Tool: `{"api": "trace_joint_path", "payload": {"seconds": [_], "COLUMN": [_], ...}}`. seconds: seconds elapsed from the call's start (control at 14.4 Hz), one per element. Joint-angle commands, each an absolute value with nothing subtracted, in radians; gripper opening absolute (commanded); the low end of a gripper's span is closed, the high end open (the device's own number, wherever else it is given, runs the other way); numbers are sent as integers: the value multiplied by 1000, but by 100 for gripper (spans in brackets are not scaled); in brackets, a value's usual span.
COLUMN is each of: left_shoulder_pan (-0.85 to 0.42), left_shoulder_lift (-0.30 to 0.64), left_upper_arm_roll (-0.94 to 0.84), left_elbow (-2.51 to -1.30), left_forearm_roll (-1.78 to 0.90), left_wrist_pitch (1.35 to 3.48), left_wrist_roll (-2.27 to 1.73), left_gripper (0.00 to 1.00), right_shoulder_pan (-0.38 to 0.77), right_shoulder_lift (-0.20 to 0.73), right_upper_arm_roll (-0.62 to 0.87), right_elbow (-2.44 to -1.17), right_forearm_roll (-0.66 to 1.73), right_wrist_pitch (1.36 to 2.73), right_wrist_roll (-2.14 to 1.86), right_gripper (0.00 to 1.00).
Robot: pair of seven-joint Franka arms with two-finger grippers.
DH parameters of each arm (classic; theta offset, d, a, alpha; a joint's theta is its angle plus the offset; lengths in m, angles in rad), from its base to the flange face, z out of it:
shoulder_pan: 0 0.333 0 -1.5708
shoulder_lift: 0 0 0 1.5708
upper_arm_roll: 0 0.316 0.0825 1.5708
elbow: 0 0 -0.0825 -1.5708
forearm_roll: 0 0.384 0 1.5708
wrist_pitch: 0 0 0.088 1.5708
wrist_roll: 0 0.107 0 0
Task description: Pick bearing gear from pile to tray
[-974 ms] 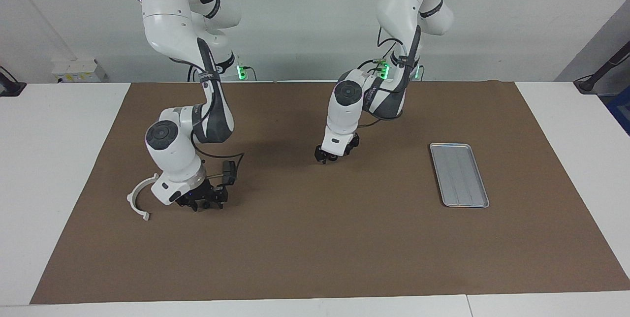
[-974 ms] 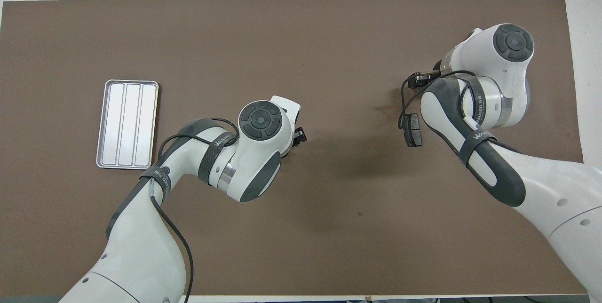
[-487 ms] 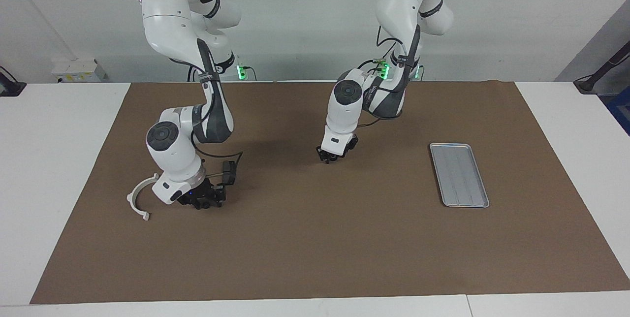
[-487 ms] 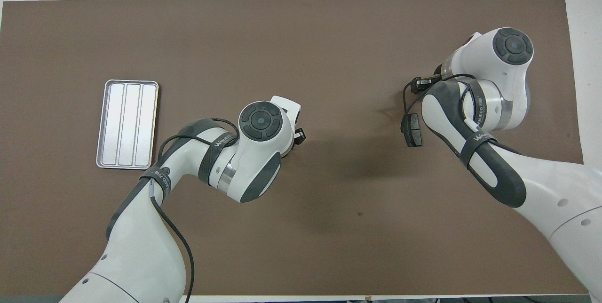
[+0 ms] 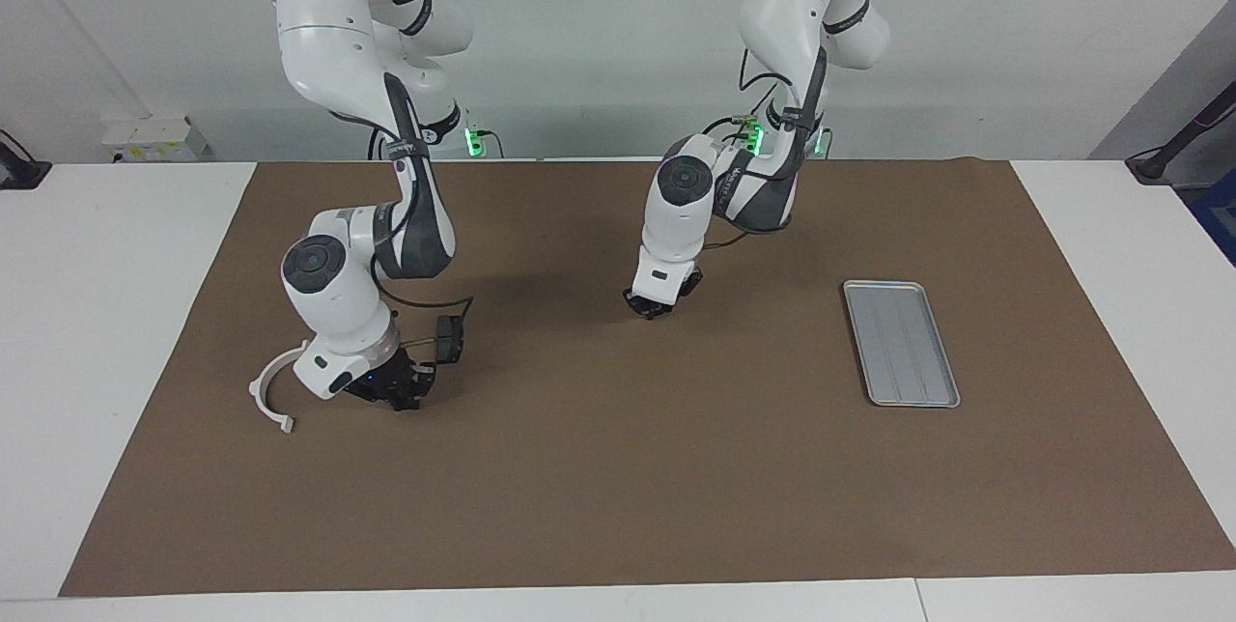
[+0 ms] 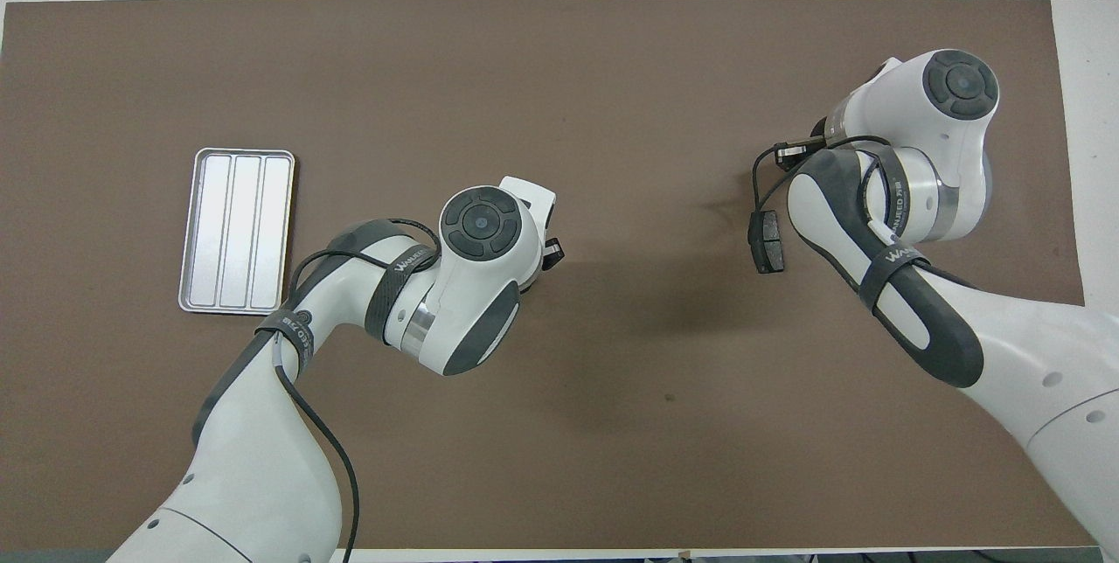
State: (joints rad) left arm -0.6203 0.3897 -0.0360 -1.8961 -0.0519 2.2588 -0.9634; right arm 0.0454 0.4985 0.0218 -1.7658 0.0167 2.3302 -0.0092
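The right gripper (image 5: pixel 401 397) is low at the pile, at the right arm's end of the brown mat (image 5: pixel 618 467), its fingertips drawn partly together, most likely on something; what sits between them cannot be told, as the wrist covers that spot from above. This low, downward-pointing pose suits picking a small piece off a flat surface. The bracket (image 5: pixel 270 390), a white half-ring with squared end tabs, lies flat just beside this gripper; it looks like rigid moulded plastic. A dark grey brake pad (image 6: pixel 769 240), a flat slab with a matte face, lies on the mat nearer the robots than that wrist. No bearing gear can be made out; it is either hidden under the wrist or too small to see. The left gripper (image 5: pixel 657 305) is low over mid-mat; whether its fingers are closed, or on anything, cannot be told. The tray (image 5: pixel 900 342), thin silver-grey metal with rounded corners, a raised rim and lengthwise ridges, lies empty toward the left arm's end, well apart from the pile, so the left arm is probably placed for a handover.
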Motion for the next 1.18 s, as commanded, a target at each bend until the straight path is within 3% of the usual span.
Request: {"api": "trace_joint_path", "payload": {"seconds": [0.0, 0.49, 0.9, 1.11], "left_shoulder_pan": [-597, -399, -171, -85], "left_shoulder_lift": [339, 169, 147, 126], "left_upper_arm_roll": [-28, -28, -26, -26], "left_elbow": [-1904, -1913, -1947, -2015], "left_forearm_roll": [-46, -44, -44, -44], "left_wrist_pitch": [2198, 1993, 1948, 2021], "left_wrist_roll": [-977, -756, -323, -145], "left_gripper": [0, 0, 0, 0], "right_shoulder_pan": [37, 72, 283, 382], "right_shoulder_lift": [489, 410, 397, 400], "right_upper_arm_roll": [34, 47, 49, 49], "right_elbow": [-1784, -1640, -1410, -1396], "right_forearm_roll": [14, 14, -3, -11], "right_wrist_pitch": [2333, 2127, 1898, 1890], "right_wrist_roll": [-21, 38, 263, 328], "right_gripper": [0, 0, 0, 0]}}
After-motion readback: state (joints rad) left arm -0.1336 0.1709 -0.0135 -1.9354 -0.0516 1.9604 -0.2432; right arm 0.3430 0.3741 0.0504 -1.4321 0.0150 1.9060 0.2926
